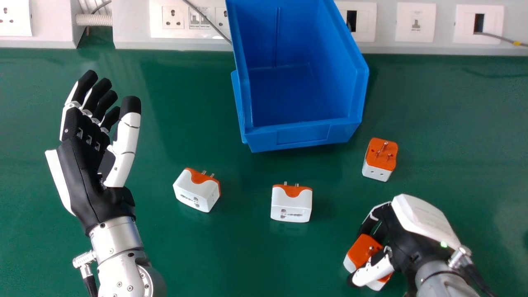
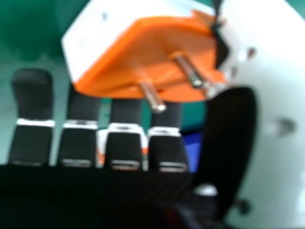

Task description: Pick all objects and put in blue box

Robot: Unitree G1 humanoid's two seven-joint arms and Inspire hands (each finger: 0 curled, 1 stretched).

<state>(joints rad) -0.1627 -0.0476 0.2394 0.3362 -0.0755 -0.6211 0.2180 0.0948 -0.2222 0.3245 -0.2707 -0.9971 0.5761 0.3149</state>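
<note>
Plug adapters, white with orange pin faces, four in number, on or over a green table, for boxing. Item: left hand, at the left of the head view; open, fingers relaxed and pointing toward the wall sockets, thumb apart, nothing held. Item: leftmost adapter, loose, lying askew. Item: middle adapter, loose, roughly square to the near side of the box. Item: blue box, its opening toward the robot, near wall raised. Risk: a low approach could catch the held piece on that wall and push the box back or knock the piece out. Item: held adapter, tilted between fingers and thumb, nearer the robot than the box. Risk: the thumb seems to bear on its slanting face, so it may twist or slip on lifting. Item: far right adapter, loose, pins up, just beside the box's near right corner. Risk: a low, straight carry could strike it. Item: right hand, entering from the lower right corner, back upward, fingers bent partly closed around the held adapter, thumb across its near side.
</note>
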